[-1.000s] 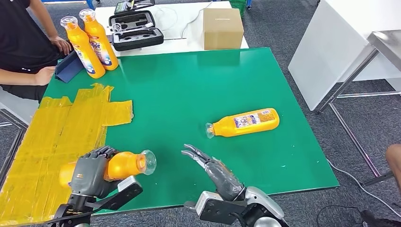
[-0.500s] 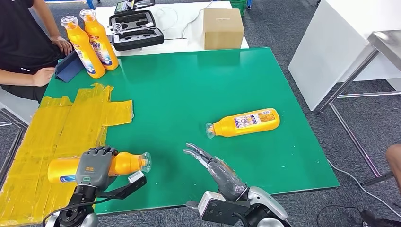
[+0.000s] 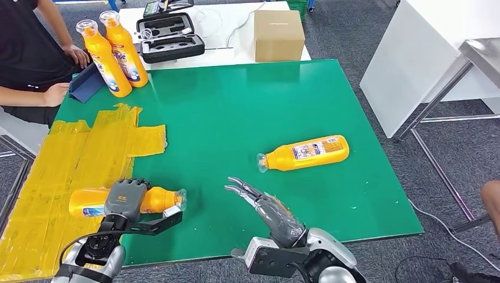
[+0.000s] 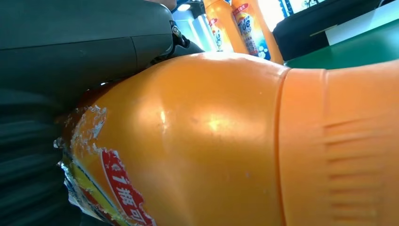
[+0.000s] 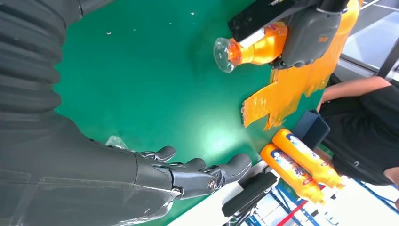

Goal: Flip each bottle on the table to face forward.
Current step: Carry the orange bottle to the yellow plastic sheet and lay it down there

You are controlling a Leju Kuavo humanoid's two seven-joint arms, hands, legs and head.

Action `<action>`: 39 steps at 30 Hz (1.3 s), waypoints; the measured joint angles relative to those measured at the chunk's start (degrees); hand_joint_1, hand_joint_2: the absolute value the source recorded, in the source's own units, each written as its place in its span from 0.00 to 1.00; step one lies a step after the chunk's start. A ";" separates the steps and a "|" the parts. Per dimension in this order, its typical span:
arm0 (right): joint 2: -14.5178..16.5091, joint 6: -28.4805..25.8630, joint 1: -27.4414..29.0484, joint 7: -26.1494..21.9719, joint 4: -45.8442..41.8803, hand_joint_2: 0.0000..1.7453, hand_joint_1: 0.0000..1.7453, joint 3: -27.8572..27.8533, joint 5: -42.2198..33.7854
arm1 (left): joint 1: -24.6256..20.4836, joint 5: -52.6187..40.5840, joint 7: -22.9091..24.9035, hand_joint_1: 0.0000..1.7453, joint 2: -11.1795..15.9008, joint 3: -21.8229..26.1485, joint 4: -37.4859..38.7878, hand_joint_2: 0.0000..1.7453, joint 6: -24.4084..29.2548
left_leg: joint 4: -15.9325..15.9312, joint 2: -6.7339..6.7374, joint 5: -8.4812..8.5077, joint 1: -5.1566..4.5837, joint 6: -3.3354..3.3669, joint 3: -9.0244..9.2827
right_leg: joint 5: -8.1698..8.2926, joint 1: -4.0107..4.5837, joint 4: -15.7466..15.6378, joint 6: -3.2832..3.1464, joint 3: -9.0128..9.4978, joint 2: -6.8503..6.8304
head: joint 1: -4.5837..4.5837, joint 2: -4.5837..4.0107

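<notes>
An orange bottle with a clear cap is held on its side just above the table's front left, partly over the yellow tape. My left hand grips it around the middle; up close its orange body shows a torn label. My left hand holding that bottle also appears in the right wrist view. A second orange bottle lies on its side at the centre right, label up. My right hand hovers open over the front edge, its fingers stretched out. Two more orange bottles stand upright at the far left.
A patch of yellow tape covers the green table's left side. A person in black sits at the far left corner beside a blue object. A black case and a cardboard box sit on the white table behind.
My left hand has lowered the bottle from a raised tilt until it is level just above the table, and has shifted along it. The right hand barely moved.
</notes>
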 joint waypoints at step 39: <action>-0.71 1.12 -1.28 0.08 1.63 1.00 0.00 0.95 -0.14 | -1.84 -0.01 4.26 0.00 3.66 -3.48 3.72 0.00 1.99 | -0.01 -0.02 0.09 0.01 -0.01 0.06 | 0.02 0.01 0.00 -0.01 0.06 -0.02 | 0.00 0.00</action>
